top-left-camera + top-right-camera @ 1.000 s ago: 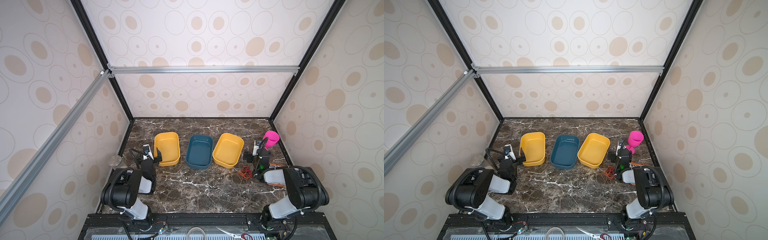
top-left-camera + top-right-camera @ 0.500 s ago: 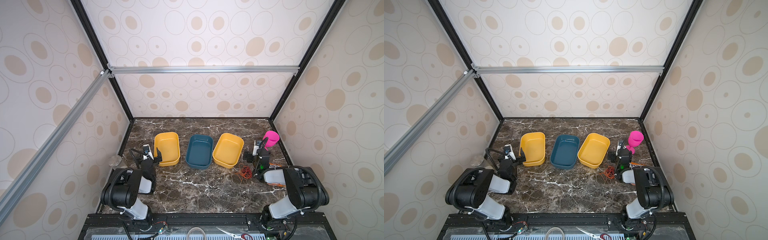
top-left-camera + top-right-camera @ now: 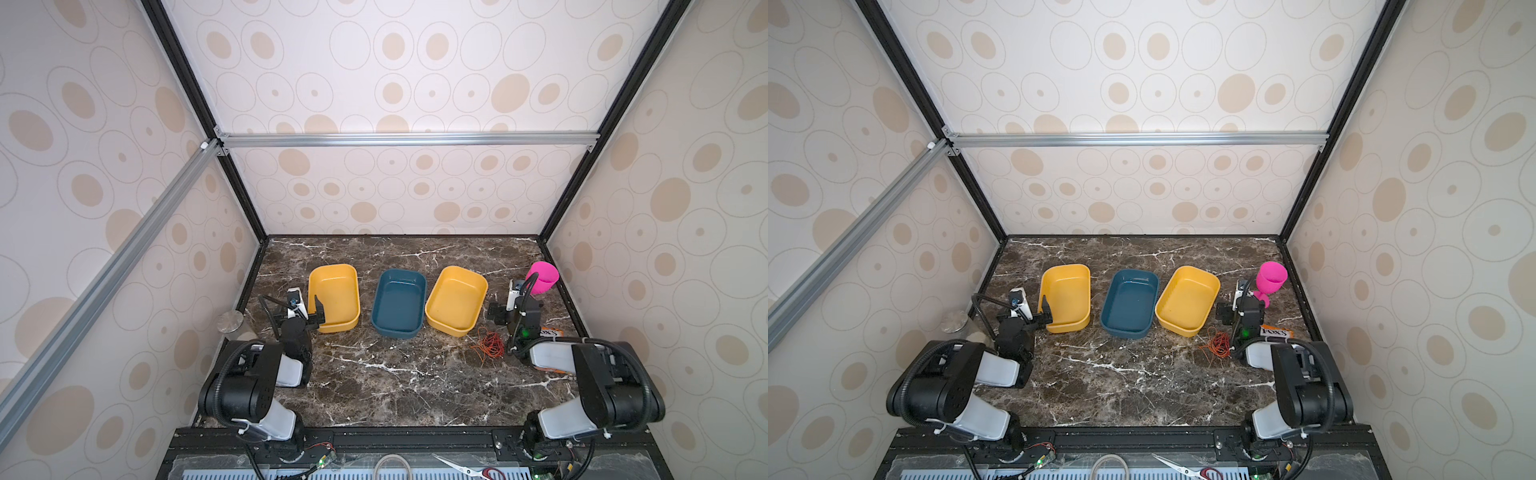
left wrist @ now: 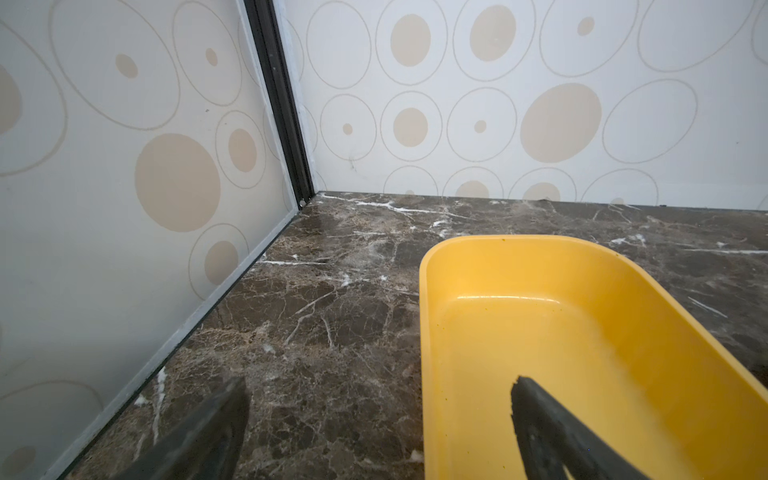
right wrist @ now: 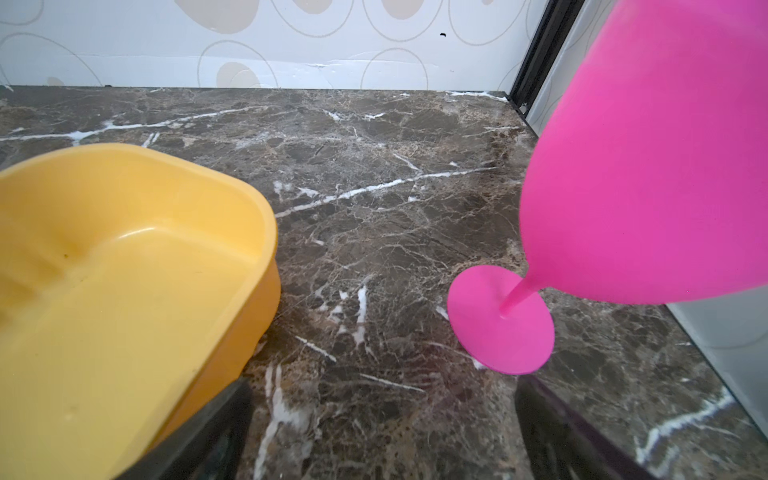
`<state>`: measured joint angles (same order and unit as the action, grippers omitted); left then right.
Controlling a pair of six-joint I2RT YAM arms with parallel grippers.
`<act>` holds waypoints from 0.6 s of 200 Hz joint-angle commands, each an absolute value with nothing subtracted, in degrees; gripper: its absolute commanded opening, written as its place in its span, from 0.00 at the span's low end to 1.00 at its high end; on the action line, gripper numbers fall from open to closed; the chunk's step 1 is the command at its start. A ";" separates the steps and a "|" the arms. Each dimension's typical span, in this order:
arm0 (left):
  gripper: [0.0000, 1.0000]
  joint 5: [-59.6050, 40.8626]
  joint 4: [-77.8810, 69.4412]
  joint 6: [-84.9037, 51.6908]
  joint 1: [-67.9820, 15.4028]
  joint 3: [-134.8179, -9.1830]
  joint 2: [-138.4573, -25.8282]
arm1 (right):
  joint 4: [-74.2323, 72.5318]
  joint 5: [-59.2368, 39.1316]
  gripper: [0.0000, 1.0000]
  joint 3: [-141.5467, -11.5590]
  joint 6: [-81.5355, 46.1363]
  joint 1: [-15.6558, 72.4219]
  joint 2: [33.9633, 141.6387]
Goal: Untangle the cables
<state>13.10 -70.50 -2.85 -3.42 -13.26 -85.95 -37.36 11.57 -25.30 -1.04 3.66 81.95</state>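
Marble counter (image 3: 395,386); across it from ten to one o'clock, left yellow tray (image 3: 332,299), blue tray (image 3: 399,305), right yellow tray (image 3: 455,299); at two o'clock, pink goblet (image 3: 541,278); at three o'clock, cables (image 3: 491,345), an orange tangle lying untouched; left fingers (image 4: 544,428) and right fingers (image 5: 557,440) spread wide, empty.

the left arm (image 3: 286,370) and the right arm (image 3: 552,357) are sitting folded low, forearms reaching forward. the left gripper (image 3: 299,312) and the right gripper (image 3: 515,309) are holding their jaws wide apart, both empty.
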 commanded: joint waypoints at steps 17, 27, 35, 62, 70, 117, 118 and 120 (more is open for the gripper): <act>0.99 11.12 -51.98 -3.18 -3.17 -22.19 -76.39 | -19.49 8.17 1.00 -32.29 -3.69 3.57 72.39; 0.99 9.91 -47.46 -5.37 -3.16 -24.40 -74.10 | -16.31 7.64 1.00 -33.33 -7.13 3.52 70.28; 0.99 8.59 -43.25 -7.15 -3.21 -26.53 -72.83 | -10.70 6.19 0.99 -34.86 -9.78 3.54 68.56; 0.98 1.55 -32.24 -11.61 -4.14 -31.88 -70.74 | 4.56 -1.36 0.98 -39.75 -16.23 3.60 65.11; 0.98 0.34 -29.50 -12.55 -5.09 -33.04 -70.13 | 7.97 -2.92 0.98 -40.63 -17.88 3.58 64.27; 0.95 -0.97 -19.73 -17.92 -13.50 -35.58 -65.02 | 21.72 -7.86 0.93 -41.17 -25.59 3.57 60.08; 0.95 -0.97 -19.53 -17.97 -13.69 -35.59 -64.94 | 22.02 -7.84 0.93 -41.24 -25.63 3.54 60.06; 0.95 -0.97 -19.14 -18.18 -14.01 -35.59 -64.82 | 22.62 -7.89 0.92 -41.25 -25.70 3.52 59.90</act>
<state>1.10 -27.77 -13.82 -10.57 -33.15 -67.61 10.04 -3.99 -40.29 -20.23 3.66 61.54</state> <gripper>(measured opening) 0.950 0.934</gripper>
